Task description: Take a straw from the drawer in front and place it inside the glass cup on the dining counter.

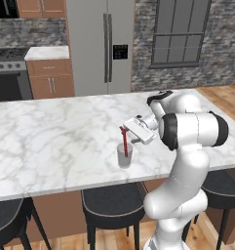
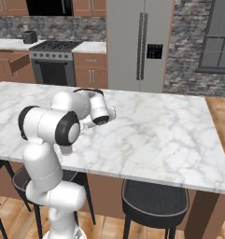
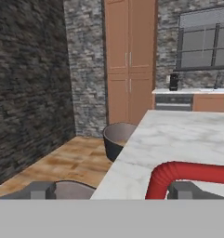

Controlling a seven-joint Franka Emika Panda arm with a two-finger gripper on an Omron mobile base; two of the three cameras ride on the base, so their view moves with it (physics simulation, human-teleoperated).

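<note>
Straw [image 1: 124,142] upright in glass cup [image 1: 124,156] on dining counter [image 1: 50,141], fingers [image 3: 42,190] spread apart, bent end cropped in hand view.

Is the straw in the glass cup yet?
In: the straw stands with its lower end inside the glass cup on the dining counter.

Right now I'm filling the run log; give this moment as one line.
stage: release | straw: upright in glass cup | cup: on dining counter | end effector: open beside straw top

Glossy white arm [image 1: 185,171] of rounded, bulbous links, with black rings at joints and a flat white hand.
</note>
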